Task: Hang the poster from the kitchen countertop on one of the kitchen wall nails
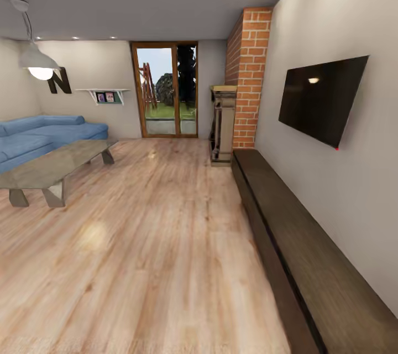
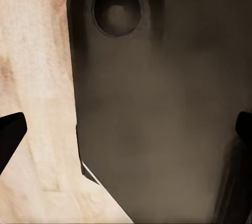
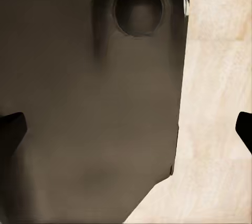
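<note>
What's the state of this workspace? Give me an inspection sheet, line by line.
Surface: wooden floor, bare ahead.
Job's things: nothing seen; no poster, countertop or nail.
Clutter: nothing seen.
Grippers: left gripper and right gripper both open, holding nothing, over a dark robot part.
Cables: nothing seen.
Surroundings: black TV above a dark bench, brick column, glass door, blue sofa, low table, hanging lamp.

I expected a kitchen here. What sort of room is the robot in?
Most likely a living room, not a kitchen: a blue sofa with a low table in front, and a black wall TV above a long dark bench.
</note>
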Robot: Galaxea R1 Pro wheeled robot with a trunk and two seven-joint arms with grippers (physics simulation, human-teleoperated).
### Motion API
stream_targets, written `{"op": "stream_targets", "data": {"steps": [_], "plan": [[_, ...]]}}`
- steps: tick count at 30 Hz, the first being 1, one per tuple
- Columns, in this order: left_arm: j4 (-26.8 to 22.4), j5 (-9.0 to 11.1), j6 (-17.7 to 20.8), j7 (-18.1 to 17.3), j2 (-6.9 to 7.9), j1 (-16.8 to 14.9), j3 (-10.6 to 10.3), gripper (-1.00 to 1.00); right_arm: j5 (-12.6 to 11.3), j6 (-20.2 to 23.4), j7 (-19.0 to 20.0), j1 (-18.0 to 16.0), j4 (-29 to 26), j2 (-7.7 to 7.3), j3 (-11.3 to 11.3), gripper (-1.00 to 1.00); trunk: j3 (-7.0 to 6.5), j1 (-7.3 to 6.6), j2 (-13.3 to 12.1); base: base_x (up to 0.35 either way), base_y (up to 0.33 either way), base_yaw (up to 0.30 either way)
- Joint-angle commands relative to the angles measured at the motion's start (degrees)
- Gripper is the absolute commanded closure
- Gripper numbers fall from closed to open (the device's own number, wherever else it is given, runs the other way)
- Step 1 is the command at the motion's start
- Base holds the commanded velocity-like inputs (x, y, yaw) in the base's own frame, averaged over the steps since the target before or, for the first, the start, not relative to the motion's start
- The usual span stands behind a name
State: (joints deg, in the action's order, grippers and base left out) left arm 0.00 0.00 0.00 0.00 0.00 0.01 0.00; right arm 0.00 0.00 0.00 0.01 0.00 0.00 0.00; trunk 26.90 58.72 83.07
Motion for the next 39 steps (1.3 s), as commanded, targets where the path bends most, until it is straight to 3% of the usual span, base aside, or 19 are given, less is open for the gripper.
{"op": "stream_targets", "data": {"steps": [1,8,21,30,31,39], "plan": [[-0.33,-0.33,-0.12,0.33,-0.33,0.33,0.14,-1.00,0.15,-0.33,0.01,-0.34,-0.33,0.00,0.01,-1.00,0.03,0.00,0.01,0.000,0.000,0.000],[-2.55,-0.28,-0.14,0.19,-2.54,2.30,-0.10,-1.00,0.23,-2.58,0.04,-2.15,-1.91,-0.06,0.09,-1.00,0.03,0.00,0.01,0.000,0.000,0.000],[-4.44,-0.26,-0.15,0.13,-2.45,2.12,-0.18,-1.00,0.25,-3.41,0.05,-2.07,-1.58,-0.09,0.12,-1.00,0.03,0.00,0.01,0.000,0.000,0.000],[-7.35,-1.36,-0.84,-0.04,-1.76,2.27,0.29,-1.00,-0.64,-6.33,-0.16,-3.28,-4.52,-1.29,-0.40,-1.00,0.03,0.00,0.01,0.000,0.000,0.000],[-39.10,-2.22,-0.87,-0.04,-1.66,2.27,0.32,-1.00,-0.67,-13.61,-0.16,-3.29,-22.12,-1.29,-0.41,-1.00,0.03,0.00,0.01,0.000,0.000,0.000],[-40.98,-4.08,-0.98,-0.03,-0.70,2.28,0.56,-1.00,-0.62,-14.05,-0.14,-3.10,-24.39,-1.32,-0.29,-1.00,0.03,0.00,0.01,0.000,0.000,0.000]]}}
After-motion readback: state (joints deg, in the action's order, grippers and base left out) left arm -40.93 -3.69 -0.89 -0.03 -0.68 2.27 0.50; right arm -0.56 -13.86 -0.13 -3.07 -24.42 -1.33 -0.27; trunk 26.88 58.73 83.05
